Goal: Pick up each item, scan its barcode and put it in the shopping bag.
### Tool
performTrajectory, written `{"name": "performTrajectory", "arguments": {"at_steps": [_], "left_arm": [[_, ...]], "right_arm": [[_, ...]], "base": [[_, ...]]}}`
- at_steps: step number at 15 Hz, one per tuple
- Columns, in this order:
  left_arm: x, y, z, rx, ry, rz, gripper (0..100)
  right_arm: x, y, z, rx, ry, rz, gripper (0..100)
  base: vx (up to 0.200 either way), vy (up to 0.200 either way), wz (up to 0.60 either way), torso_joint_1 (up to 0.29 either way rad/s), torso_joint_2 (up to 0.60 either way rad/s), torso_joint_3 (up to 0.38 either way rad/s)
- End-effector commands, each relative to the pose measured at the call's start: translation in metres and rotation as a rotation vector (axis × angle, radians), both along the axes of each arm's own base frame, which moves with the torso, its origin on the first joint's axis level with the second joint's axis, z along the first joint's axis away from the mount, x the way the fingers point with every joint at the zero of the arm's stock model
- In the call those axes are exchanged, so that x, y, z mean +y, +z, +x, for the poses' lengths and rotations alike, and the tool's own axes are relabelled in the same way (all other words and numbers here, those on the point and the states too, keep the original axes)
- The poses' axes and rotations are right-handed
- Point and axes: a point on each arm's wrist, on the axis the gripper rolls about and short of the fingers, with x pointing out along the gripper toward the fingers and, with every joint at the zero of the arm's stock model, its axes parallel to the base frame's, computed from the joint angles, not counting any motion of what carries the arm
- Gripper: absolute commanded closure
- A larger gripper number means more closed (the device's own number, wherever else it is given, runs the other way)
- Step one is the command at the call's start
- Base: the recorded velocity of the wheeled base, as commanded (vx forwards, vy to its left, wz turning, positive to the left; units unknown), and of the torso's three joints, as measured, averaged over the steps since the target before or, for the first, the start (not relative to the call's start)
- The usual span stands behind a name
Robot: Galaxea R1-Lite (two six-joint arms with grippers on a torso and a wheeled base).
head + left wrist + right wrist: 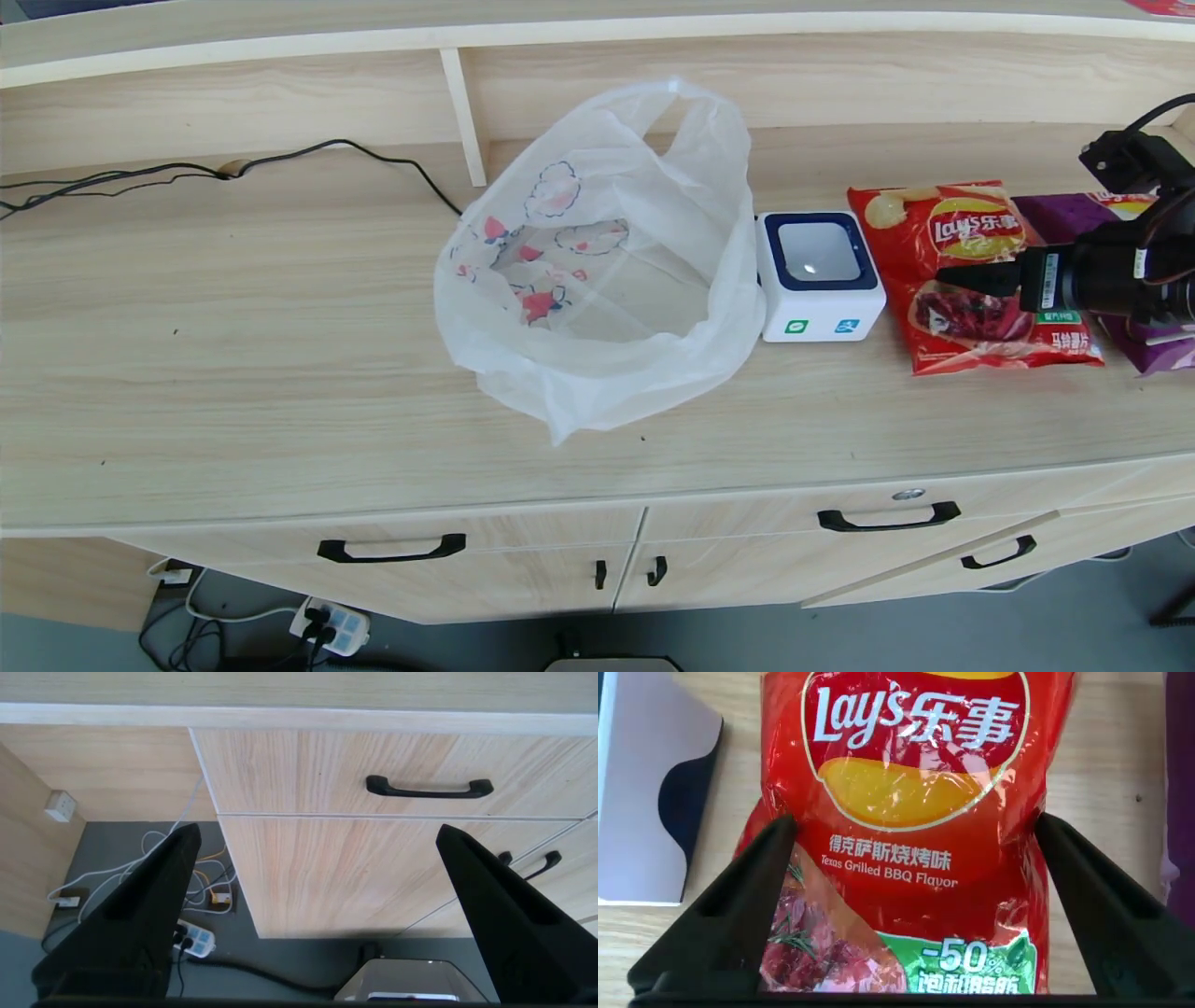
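A red chips bag (971, 280) lies flat on the wooden counter, right of the white scanner box (820, 275) with its blue-rimmed window. My right gripper (962, 277) hangs just above the chips bag, open. In the right wrist view the gripper (913, 821) has its black fingers (738, 915) spread on either side of the bag (915, 775), with the scanner (645, 812) beside it. A purple packet (1064, 215) lies partly under my right arm. The white shopping bag (597, 243) stands open left of the scanner. My left gripper (318, 831) is open below counter level, facing the drawers.
A black cable (373, 159) runs across the counter's back left. An upright shelf divider (464, 117) stands behind the bag. Drawers with black handles (392, 549) line the front, and one drawer (999, 553) at the right is ajar. A power strip (331, 623) lies on the floor.
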Motion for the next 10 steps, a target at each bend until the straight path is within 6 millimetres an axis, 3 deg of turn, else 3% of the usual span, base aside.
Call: {"name": "performTrajectory", "arguments": {"at_steps": [1, 3, 9, 10], "left_arm": [[0.0000, 0.0001, 0.0001, 0.001, 0.000, 0.000, 0], [0.0000, 0.0004, 0.0001, -0.002, 0.000, 0.004, 0], [0.0000, 0.0004, 0.0001, -0.002, 0.001, 0.001, 0], [0.0000, 0.0004, 0.0001, -0.002, 0.001, 0.001, 0]], "right_arm": [[-0.0008, -0.0033, 0.0053, 0.010, 0.000, -0.002, 0], [-0.0005, 0.0046, 0.0114, -0.023, -0.003, -0.008, 0], [0.0003, -0.0020, 0.0080, 0.002, -0.002, 0.005, 0], [0.0005, 0.0000, 0.0054, -0.004, -0.002, 0.004, 100]], "base": [[0.000, 0.000, 0.00, 0.000, 0.00, 0.000], [0.000, 0.000, 0.00, 0.000, 0.00, 0.000], [0.000, 0.000, 0.00, 0.000, 0.00, 0.000], [0.000, 0.000, 0.00, 0.000, 0.00, 0.000]]}}
